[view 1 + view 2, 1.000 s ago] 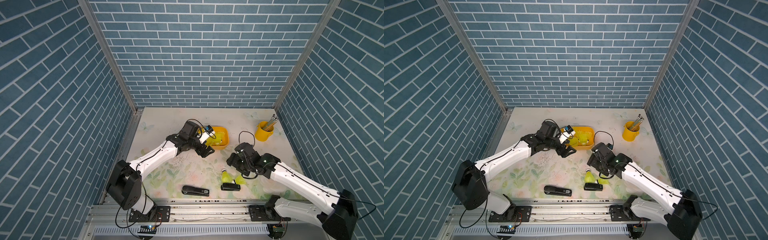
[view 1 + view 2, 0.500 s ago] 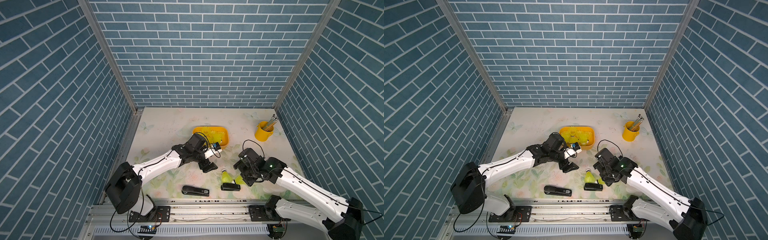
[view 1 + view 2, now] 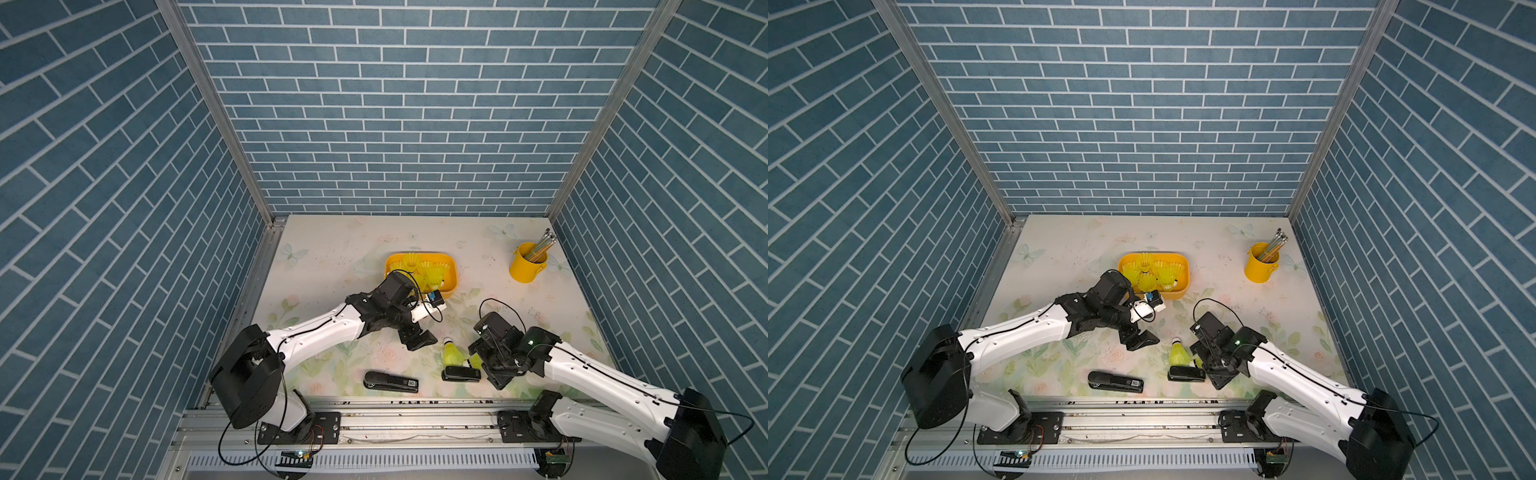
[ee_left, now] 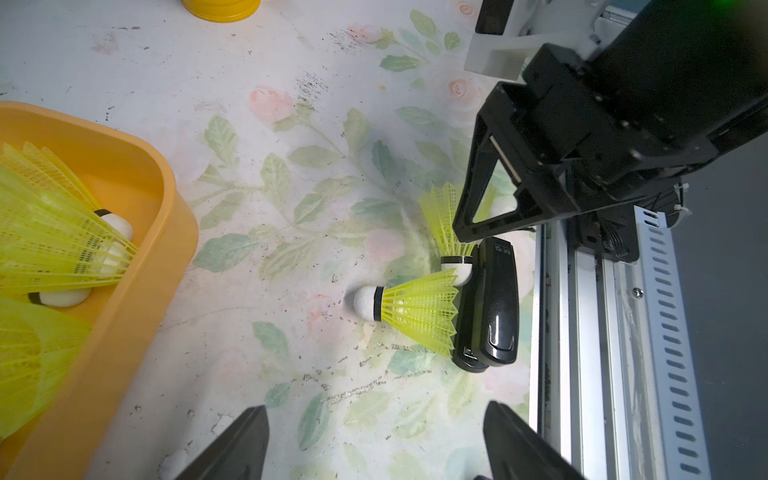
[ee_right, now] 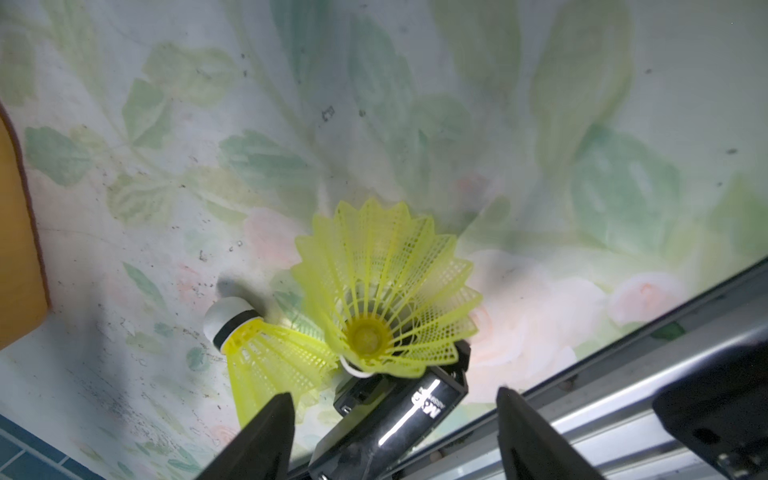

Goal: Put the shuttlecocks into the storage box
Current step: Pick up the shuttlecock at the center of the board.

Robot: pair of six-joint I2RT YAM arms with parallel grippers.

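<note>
Two neon yellow-green shuttlecocks lie on the table by a small black stapler (image 4: 496, 307). One shuttlecock (image 3: 452, 352) (image 3: 1178, 353) (image 4: 415, 313) (image 5: 270, 353) lies with its white tip pointing away from the stapler. The other shuttlecock (image 4: 446, 224) (image 5: 382, 282) rests its tip against the stapler. My left gripper (image 3: 419, 338) (image 3: 1140, 340) (image 4: 376, 444) is open and empty, low over the table, short of the first one. My right gripper (image 3: 488, 365) (image 3: 1208, 361) (image 5: 395, 436) is open above the second shuttlecock and the stapler. The yellow-orange storage box (image 3: 455, 274) (image 3: 1187, 274) (image 4: 137, 232) holds several shuttlecocks.
A larger black stapler (image 3: 390, 381) (image 3: 1116, 381) lies near the front edge. A yellow cup with pencils (image 3: 527, 262) (image 3: 1260, 262) stands at the back right. The metal rail (image 4: 582, 332) runs along the table's front edge, right in front of the small stapler.
My left gripper has drawn back from over the storage box toward the front and come down near the loose shuttlecocks. My right gripper has shifted forward over the second shuttlecock.
</note>
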